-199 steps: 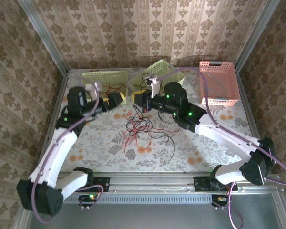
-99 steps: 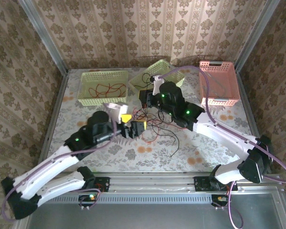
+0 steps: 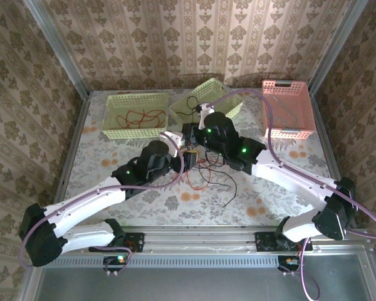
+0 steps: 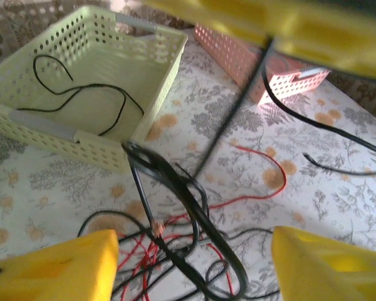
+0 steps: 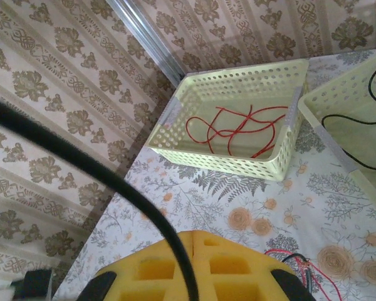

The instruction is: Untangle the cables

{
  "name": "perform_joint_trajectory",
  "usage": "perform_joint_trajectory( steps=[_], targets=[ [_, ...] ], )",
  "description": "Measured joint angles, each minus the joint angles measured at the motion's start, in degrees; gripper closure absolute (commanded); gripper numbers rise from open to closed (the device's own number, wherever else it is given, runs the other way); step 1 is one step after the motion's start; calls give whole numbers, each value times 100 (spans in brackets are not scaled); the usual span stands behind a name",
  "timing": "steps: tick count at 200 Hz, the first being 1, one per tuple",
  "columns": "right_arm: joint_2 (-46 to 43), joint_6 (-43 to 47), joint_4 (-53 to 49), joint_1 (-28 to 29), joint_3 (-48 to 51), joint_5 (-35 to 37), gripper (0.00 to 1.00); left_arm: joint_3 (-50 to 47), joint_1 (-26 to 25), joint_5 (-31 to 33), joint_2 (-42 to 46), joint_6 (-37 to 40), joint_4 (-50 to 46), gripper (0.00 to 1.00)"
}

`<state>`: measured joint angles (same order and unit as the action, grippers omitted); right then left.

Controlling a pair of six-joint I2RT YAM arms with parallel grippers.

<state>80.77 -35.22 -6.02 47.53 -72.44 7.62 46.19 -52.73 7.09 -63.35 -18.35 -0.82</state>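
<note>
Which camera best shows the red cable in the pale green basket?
The right wrist view: the thin red cable lies looped, close up, inside the pale green perforated plastic basket. The top external view shows it small and distant.

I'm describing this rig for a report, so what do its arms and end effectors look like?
The left arm and right arm have white shells, black joint housings, small green lights and a lilac hose running along each. The left end effector and right end effector have yellow fingers; square recesses show on the right one's.
</note>
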Motion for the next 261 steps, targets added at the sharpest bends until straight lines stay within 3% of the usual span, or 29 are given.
perform_joint_trajectory(
  steps=[7,17,88,137,199,261],
  targets=[
    [-35,2,-28,0,0,7,100,-48,31,-52,-13,26,120,89],
    [-98,7,-66,0,0,24,100,-153,39,-107,-13,66,269,100],
    [-535,144,-411,-407,-260,92,100,-1121,520,-258,658,140,461,100],
    [-1040,203,-713,-1097,-284,-92,100,-1440,1606,-332,1388,-304,11,100],
    [-1867,197,-1182,-2092,-282,-398,100,-1609,2931,-315,1698,-1093,-756,100],
    [-2131,225,-1635,-2380,-247,-706,100,-1609,3333,-476,1692,-1366,-1047,100]
  ],
)
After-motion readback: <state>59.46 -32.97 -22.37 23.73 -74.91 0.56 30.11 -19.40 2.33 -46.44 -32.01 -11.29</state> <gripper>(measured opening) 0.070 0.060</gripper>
